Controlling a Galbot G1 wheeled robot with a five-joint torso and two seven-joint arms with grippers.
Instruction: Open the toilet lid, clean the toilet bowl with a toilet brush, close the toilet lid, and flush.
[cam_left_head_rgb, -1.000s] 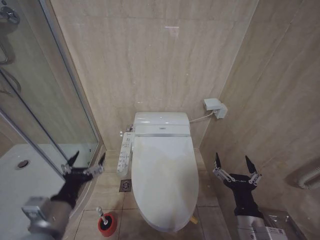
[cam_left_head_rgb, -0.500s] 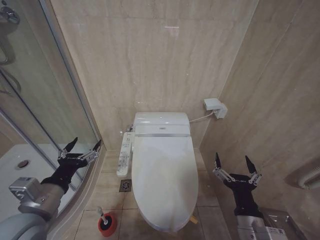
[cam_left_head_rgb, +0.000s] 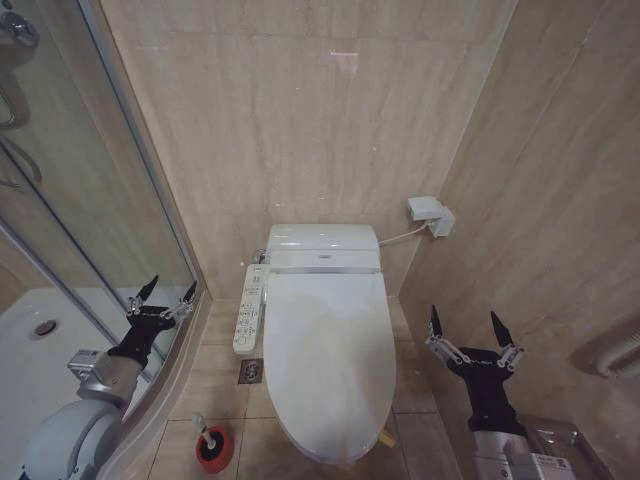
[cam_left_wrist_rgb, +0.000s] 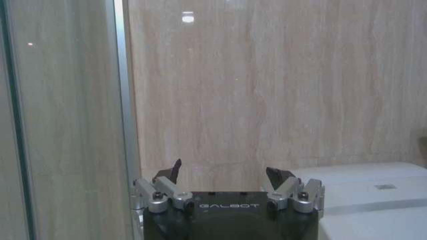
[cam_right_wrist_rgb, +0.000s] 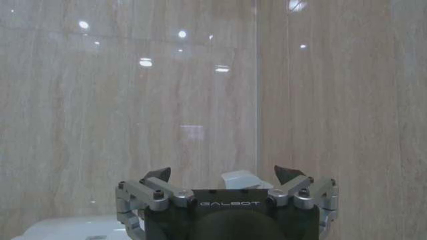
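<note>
Fingers spread wide and empty on both sides, we have nothing in hand at this point. Our left gripper (cam_left_head_rgb: 160, 293) is raised beside the glass shower door (cam_left_head_rgb: 95, 220), well left of the toilet and touching nothing; in its wrist view the two dark fingertips (cam_left_wrist_rgb: 175, 170) stand apart against the tiled wall. Our right gripper (cam_left_head_rgb: 468, 327) hangs to the right of the toilet near the side wall, its fingertips (cam_right_wrist_rgb: 158, 174) likewise apart with only wall and a small white wall box (cam_left_head_rgb: 430, 216) ahead of it.

As for the task, we judge that none of it is done. The lid (cam_left_head_rgb: 325, 360) lies flat and shut over the bowl (cam_left_head_rgb: 345, 463), whose body only peeks out under the lid's front edge. A small yellow strip (cam_left_head_rgb: 386, 439) sticks out at the lid's front right edge, and it looks like the thing to pull when lifting the lid. The brush (cam_left_head_rgb: 204, 433) stands in its red holder (cam_left_head_rgb: 214, 449) on the floor at the front left of the toilet, well below our left gripper and untouched. A control panel (cam_left_head_rgb: 250, 307) runs along the toilet's left side, just beside the lid.

So everything remains, by our reading: raise the lid, fetch the brush from its holder, scrub the bowl, put the lid down again and flush. We cannot tell from these views where the flush control sits. Neither gripper is near the lid yet.
</note>
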